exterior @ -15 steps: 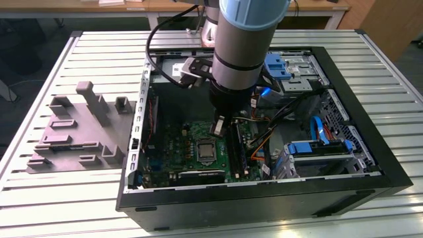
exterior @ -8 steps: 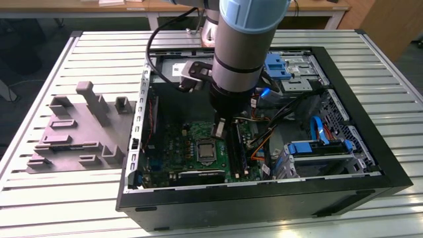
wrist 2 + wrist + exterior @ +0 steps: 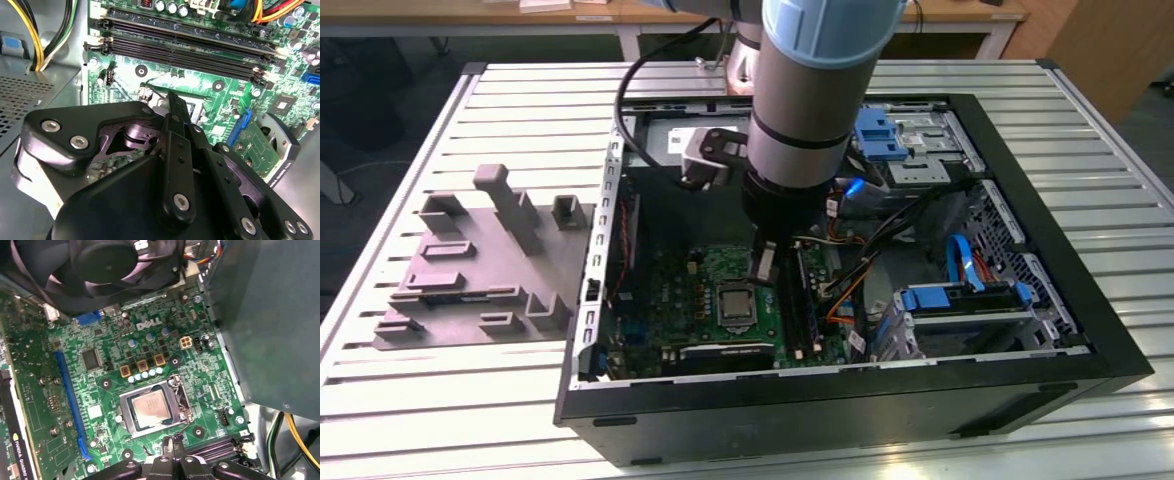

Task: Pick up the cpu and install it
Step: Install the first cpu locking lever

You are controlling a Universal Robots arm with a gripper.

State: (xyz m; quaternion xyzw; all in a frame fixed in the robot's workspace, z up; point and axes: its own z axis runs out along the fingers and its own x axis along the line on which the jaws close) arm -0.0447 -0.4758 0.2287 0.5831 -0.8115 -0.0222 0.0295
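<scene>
The arm reaches down into the open computer case (image 3: 1067, 330), its gripper (image 3: 766, 262) hanging just above the green motherboard (image 3: 165, 345) with the fingers (image 3: 172, 450) pressed together, holding nothing. The cpu (image 3: 151, 406) lies flat in the metal-framed socket (image 3: 176, 385) of the board, just beside the fingertips. A grey plastic tray (image 3: 460, 290) sits on the table (image 3: 400, 400) on the exterior view's left.

Technician A: Where does the cpu (image 3: 151, 406) lie?

Technician B: In the first wrist view it sits flat inside the metal-framed socket (image 3: 176, 385) of the green motherboard (image 3: 200, 390), its silvery-grey square top facing up with a pale rim around it.

Technician A: And from outside?

Technician B: In the exterior view it shows as a small grey square (image 3: 736, 305) on the board.
</scene>
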